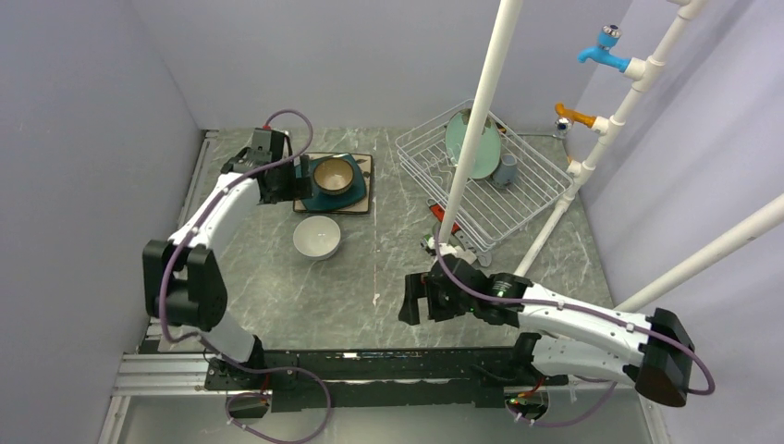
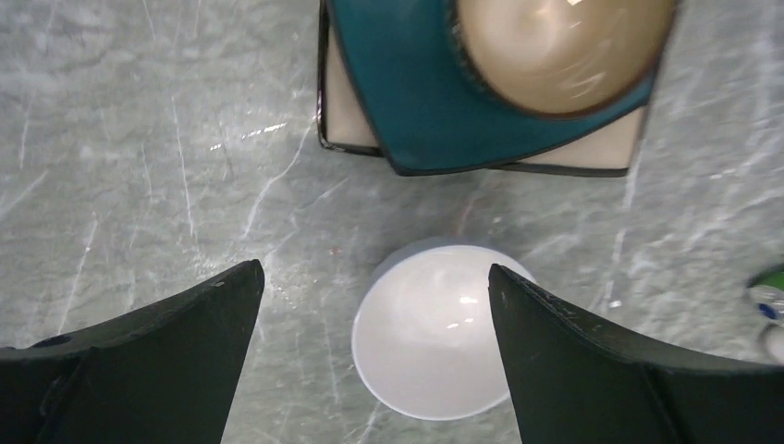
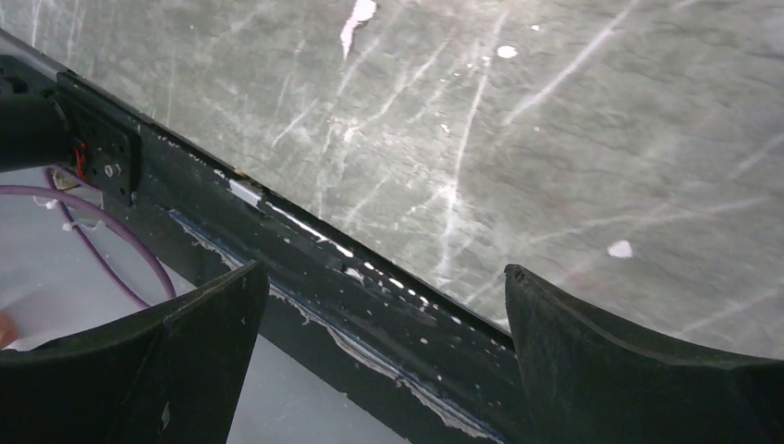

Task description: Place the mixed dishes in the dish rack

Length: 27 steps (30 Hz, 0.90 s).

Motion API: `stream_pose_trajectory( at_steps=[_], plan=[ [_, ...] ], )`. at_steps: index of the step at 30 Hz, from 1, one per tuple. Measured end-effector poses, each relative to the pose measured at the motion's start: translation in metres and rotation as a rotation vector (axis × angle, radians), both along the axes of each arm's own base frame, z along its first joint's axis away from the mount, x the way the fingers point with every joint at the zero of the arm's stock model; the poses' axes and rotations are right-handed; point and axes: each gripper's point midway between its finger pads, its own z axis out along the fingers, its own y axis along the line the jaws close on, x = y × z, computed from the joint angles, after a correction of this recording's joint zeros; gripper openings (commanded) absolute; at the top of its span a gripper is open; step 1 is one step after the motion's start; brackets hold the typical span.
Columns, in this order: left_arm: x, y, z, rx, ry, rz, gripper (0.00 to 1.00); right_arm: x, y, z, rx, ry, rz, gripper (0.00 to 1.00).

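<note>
In the rack (image 1: 532,190), far right: mint plate (image 1: 492,148) on edge between the wires, mug (image 1: 505,170) just beside it, probably stood that way to spare slots. Out on the table (image 1: 388,268), left of the rack: white bowl (image 1: 316,237) alone, mouth up. Behind it, a stack of brown bowl (image 1: 334,175) on teal plate (image 1: 316,197) on cream plate (image 1: 366,181), corners turned against each other.

Left hand (image 2: 374,277): fingers wide apart, empty, at the stack's left side, white bowl framed between them. Right hand (image 1: 413,301): spread too, empty, low over bare table by the front rail, well apart from every dish.

Open table all round the white bowl, rim free for a pinch. Offset corners on the stack, likely usable as edges. Across the rack, slanting in front of the mint plate: a pipe (image 1: 476,120), apt to cramp a straight drop. More free wire toward the right end. At the rack's near corner, small red and green things (image 1: 434,242), best skirted.
</note>
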Motion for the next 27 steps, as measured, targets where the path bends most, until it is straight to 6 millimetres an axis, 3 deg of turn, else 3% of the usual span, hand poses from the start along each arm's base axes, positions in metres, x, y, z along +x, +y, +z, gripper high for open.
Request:
stream_pose_trajectory(
  at_steps=[5,9,19,27],
  plan=[
    [-0.006,0.007,-0.047,0.060,0.188,-0.041,0.90,-0.004,0.019,-0.004,0.011,-0.007,0.022,1.00],
    [-0.015,0.005,-0.069,0.076,0.284,-0.091,0.87,-0.003,0.026,0.000,0.040,-0.018,0.011,1.00],
    [-0.026,-0.002,-0.105,0.105,0.420,-0.150,0.77,0.005,0.023,0.011,0.066,-0.063,-0.030,1.00],
    [-0.033,-0.006,-0.123,0.121,0.487,-0.173,0.60,0.006,0.024,0.011,0.072,-0.066,-0.037,1.00]
  ],
)
